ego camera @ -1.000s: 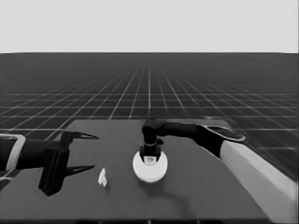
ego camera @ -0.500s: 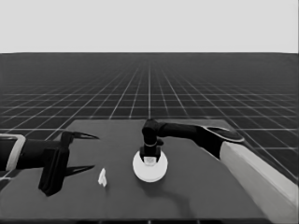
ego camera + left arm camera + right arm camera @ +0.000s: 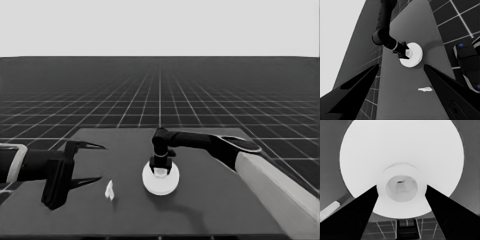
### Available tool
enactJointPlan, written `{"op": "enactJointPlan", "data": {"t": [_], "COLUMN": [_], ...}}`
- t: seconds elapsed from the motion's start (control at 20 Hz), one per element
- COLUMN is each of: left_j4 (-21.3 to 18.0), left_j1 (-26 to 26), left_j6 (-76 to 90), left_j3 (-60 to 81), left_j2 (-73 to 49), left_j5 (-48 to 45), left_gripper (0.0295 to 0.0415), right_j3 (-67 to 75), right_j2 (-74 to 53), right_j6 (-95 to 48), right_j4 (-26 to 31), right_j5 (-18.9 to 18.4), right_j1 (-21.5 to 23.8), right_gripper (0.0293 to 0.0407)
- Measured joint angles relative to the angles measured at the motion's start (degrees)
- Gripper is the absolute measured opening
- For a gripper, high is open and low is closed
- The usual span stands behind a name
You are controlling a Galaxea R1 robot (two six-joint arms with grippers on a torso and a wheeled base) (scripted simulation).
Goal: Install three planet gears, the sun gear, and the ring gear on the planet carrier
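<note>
Smooth matt white larger round part (image 3: 160, 181) on matt dark table (image 3: 225, 200)

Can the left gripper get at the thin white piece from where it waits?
Probably yes. The left gripper waits over the table's left end, and the thin white piece lies on bare table beside it. The right gripper is at the larger round part, farther off.

You see the larger round part (image 3: 160, 181), white and thick, lying flat at the lower centre of the head view; its raised hub (image 3: 400, 185) with a small centre hole faces up.
</note>
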Motion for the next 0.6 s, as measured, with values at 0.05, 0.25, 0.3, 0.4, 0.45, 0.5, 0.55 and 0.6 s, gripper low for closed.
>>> {"op": "enactJointPlan", "data": {"t": [0.05, 0.25, 0.3, 0.4, 0.45, 0.5, 0.55, 0.6], "left_j4": [0.00, 0.00, 0.00, 0.00, 0.00, 0.00, 0.00, 0.00], "left_j1": [0.00, 0.00, 0.00, 0.00, 0.00, 0.00, 0.00, 0.00], "left_j6": [0.00, 0.00, 0.00, 0.00, 0.00, 0.00, 0.00, 0.00], "left_j3": [0.00, 0.00, 0.00, 0.00, 0.00, 0.00, 0.00, 0.00], "left_j2": [0.00, 0.00, 0.00, 0.00, 0.00, 0.00, 0.00, 0.00], "left_j5": [0.00, 0.00, 0.00, 0.00, 0.00, 0.00, 0.00, 0.00], "left_gripper": [0.0385, 0.0385, 0.0385, 0.0385, 0.0385, 0.0385, 0.0385, 0.0385], "right_j3": [-0.02, -0.04, -0.04, -0.04, -0.05, -0.04, -0.04, -0.04], "right_j2": [-0.02, -0.02, -0.03, -0.03, -0.04, -0.04, -0.04, -0.04], "right_j6": [0.50, 2.50, 3.00, 4.00, 4.50, 5.00, 5.50, 6.00], "right_j4": [0.01, 0.03, 0.03, 0.03, 0.03, 0.03, 0.03, 0.03], "right_j5": [0.01, 0.03, 0.03, 0.03, 0.03, 0.02, 0.02, 0.02], "right_j1": [-0.16, -0.44, -0.44, -0.48, -0.50, -0.50, -0.50, -0.51], "right_gripper": [0.0348, 0.0348, 0.0348, 0.0348, 0.0348, 0.0348, 0.0348, 0.0348]}}
